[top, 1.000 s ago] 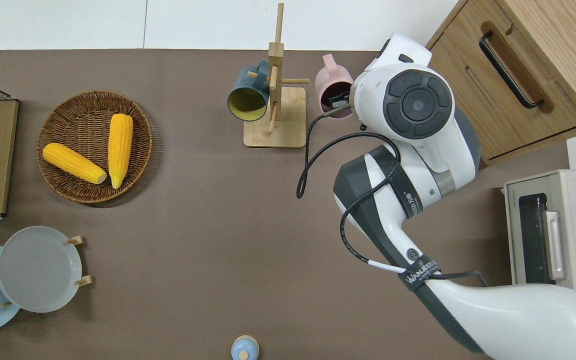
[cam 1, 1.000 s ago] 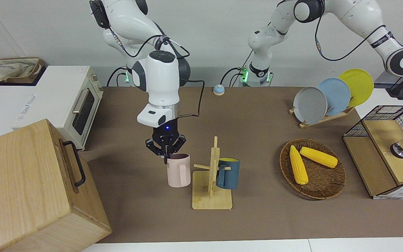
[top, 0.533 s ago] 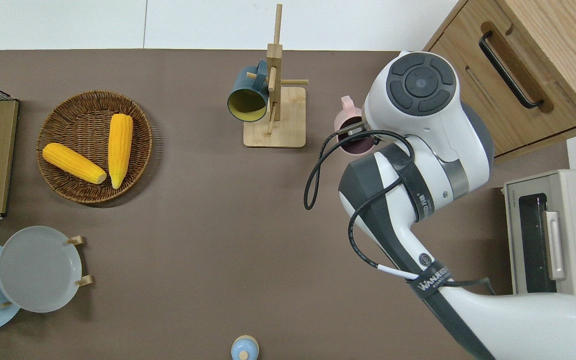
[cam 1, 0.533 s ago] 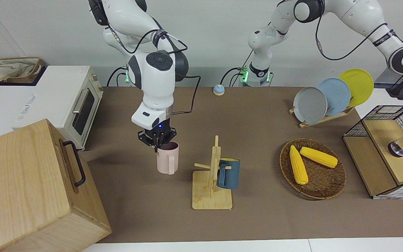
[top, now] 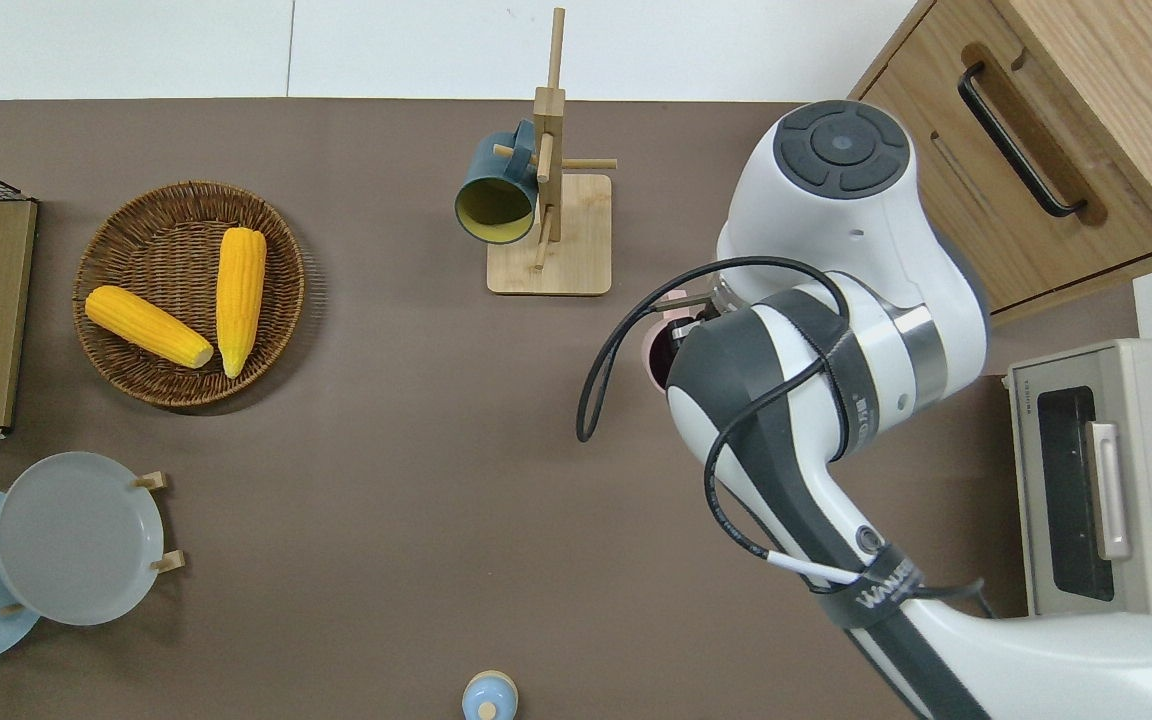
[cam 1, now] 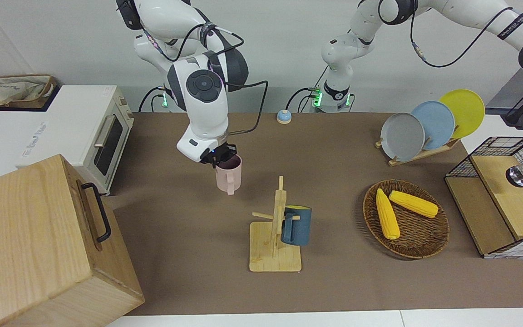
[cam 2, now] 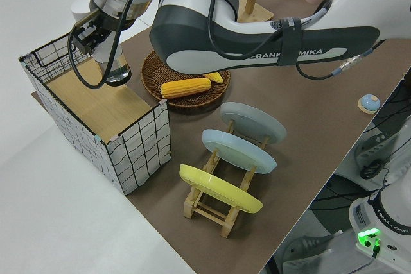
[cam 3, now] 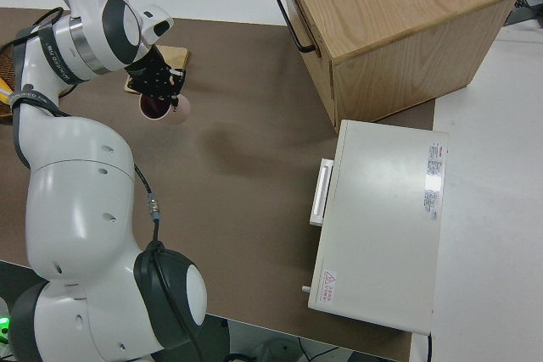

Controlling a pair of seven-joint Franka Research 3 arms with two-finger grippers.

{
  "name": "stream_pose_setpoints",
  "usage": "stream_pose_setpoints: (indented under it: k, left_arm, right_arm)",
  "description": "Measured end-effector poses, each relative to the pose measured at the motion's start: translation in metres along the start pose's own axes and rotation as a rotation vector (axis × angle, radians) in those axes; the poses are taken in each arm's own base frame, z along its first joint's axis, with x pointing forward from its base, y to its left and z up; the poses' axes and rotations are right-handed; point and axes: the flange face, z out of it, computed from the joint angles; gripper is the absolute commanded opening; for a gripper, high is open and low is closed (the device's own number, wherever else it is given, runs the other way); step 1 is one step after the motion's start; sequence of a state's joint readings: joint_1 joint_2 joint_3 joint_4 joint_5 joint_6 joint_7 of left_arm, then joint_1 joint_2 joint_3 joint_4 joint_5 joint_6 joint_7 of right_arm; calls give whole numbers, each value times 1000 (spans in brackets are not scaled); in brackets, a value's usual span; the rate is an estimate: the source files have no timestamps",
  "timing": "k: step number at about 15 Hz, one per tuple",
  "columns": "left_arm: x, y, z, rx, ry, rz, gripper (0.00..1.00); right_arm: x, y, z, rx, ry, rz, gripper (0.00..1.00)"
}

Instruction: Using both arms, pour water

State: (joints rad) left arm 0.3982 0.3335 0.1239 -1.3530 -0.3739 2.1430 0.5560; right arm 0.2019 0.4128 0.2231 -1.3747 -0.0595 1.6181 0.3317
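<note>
Arms at both ends of the table are at work, each carrying a vessel. At the right arm's end stand a wooden cabinet (cam 1: 39, 236) with a black handle and, nearer to the robots, a white toaster oven (cam 1: 102, 136).

Next comes the right gripper (cam 1: 219, 159), its fingers pinched on the rim of a pink mug (cam 1: 229, 175). The mug hangs roughly upright in the air over a bare stretch of the brown mat (cam 1: 334, 159), with its handle turned away from the robots.

Toward the middle of the table stands a wooden mug rack (cam 1: 275, 245). A blue mug (cam 1: 297, 225) with a yellow inside hangs tilted from one of its pegs. A small blue bell (cam 1: 283, 116) sits on the mat close to the robots' bases.

Further along, a wicker basket (cam 1: 418, 245) holds two corn cobs (cam 1: 386, 213) lying side by side. Nearer to the robots, a wooden plate rack (cam 1: 418, 154) carries a grey, a blue and a yellow plate on edge.

At the left arm's end sits a wire crate (cam 1: 493, 145) with a wooden top inside it. The left gripper (cam 2: 90, 33) hangs over that top, closed around the body of a white container with a clear end (cam 2: 117, 72).
</note>
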Motion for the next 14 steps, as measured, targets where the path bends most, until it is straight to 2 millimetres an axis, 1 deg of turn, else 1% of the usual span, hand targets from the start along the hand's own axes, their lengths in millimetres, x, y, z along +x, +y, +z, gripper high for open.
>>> stream_pose_setpoints:
  k: [4,6,8,11,14]
  left_arm:
    - [10,33,-50,18,-15,-2,0]
    - [11,51,-75,19,-34,-9,0]
    - [10,67,-94,11,-55,-15,0]
    - [7,93,-109,34,-87,-14,0]
    - [-1,127,-110,47,-113,-26,0]
  right_arm:
    - [-22,-61,5,64,-46,109,0]
    - [-33,-93,11,80,-71,143,0]
    - [-41,-120,18,97,-84,175,0]
    - [-48,-155,31,122,-95,193,0]
    - [-54,-198,55,149,-91,231,0]
